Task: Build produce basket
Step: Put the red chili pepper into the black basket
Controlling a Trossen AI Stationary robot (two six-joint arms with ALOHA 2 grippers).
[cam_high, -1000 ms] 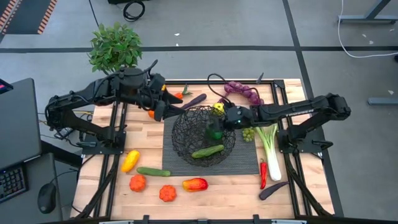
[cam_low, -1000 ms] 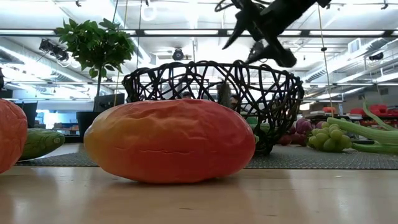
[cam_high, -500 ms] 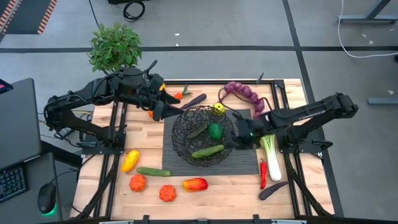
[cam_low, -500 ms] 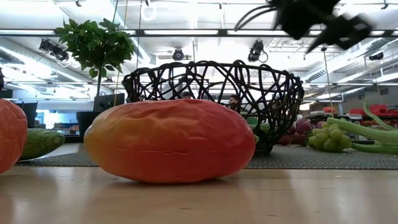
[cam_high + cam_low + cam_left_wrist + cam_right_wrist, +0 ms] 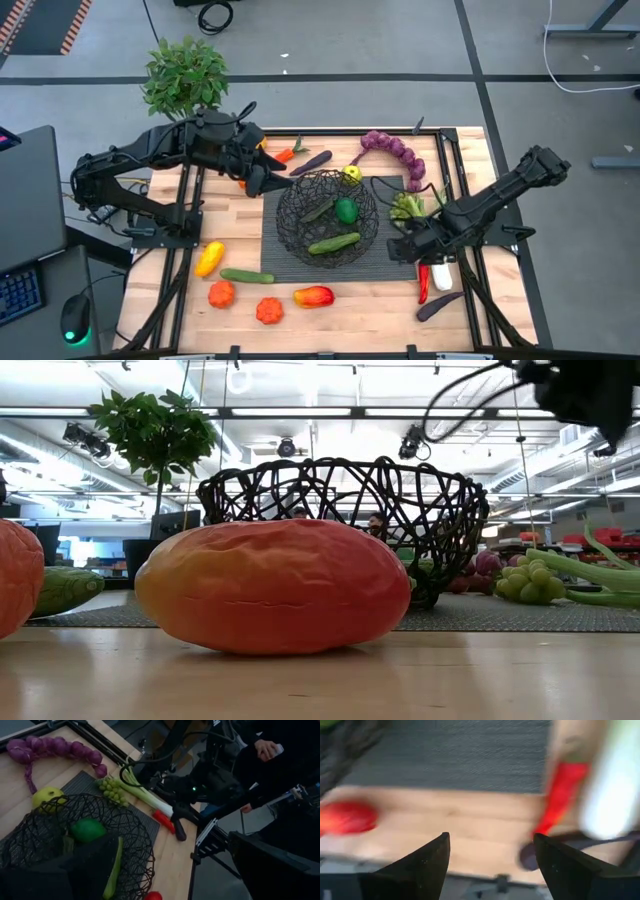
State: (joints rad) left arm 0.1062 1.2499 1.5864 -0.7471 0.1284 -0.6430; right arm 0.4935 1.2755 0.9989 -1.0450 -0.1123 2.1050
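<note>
Jaws of the right gripper [image 5: 490,857], open and empty, should probably be centred over the red chili [image 5: 423,279] at the basket's [image 5: 296,226] four o'clock.

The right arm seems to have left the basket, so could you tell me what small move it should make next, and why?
Probably lower the right end effector onto the red chili. It hangs open and empty near the leek and chili, which lie outside the basket.
</note>
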